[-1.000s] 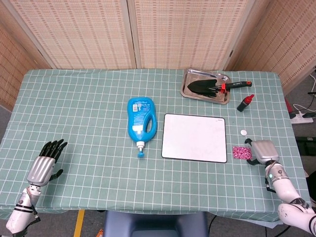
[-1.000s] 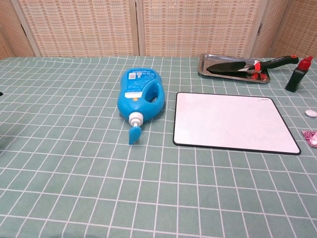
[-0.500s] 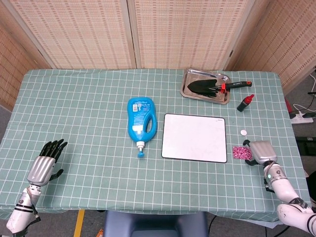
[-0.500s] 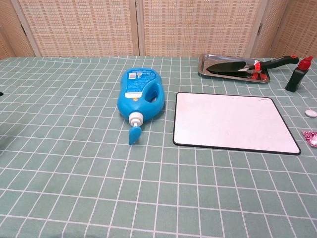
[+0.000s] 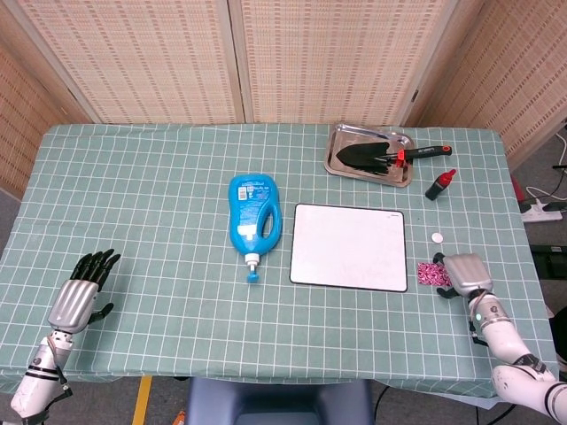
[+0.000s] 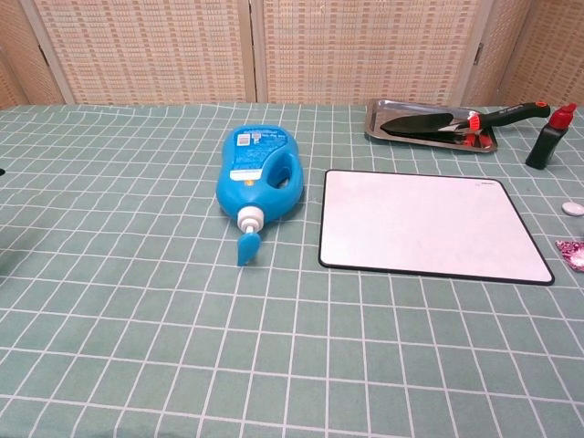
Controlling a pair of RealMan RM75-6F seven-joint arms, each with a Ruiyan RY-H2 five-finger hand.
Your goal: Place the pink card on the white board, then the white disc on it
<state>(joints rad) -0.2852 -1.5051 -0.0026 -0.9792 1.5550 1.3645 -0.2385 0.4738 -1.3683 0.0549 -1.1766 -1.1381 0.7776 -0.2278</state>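
Green checked cloth covers the table [image 5: 159, 177], a soft surface crossed by a white grid. Near its middle lies the white board [image 5: 349, 247], a flat smooth rectangle with a thin black border and rounded corners. The pink card [image 5: 431, 273] is a small glittery square lying on the cloth just beside the board's right edge, and the white disc [image 5: 436, 237] is a small round piece a little farther back, apart from both. A blue plastic bottle [image 5: 252, 215] lies on its side left of the board, cap on its nozzle. Toward the far right corner, a shiny metal tray [image 5: 341, 137] holds a black trowel [image 5: 381, 156] whose handle pokes past the rim; a small dark bottle with a red cap [image 5: 439, 184] stands nearby.

The right hand [image 5: 465, 274] sits at the card's right side, fingers curled down at it; whether they grip it cannot be told. The left hand [image 5: 83, 289] rests near the front left corner, fingers extended and apart, holding nothing.
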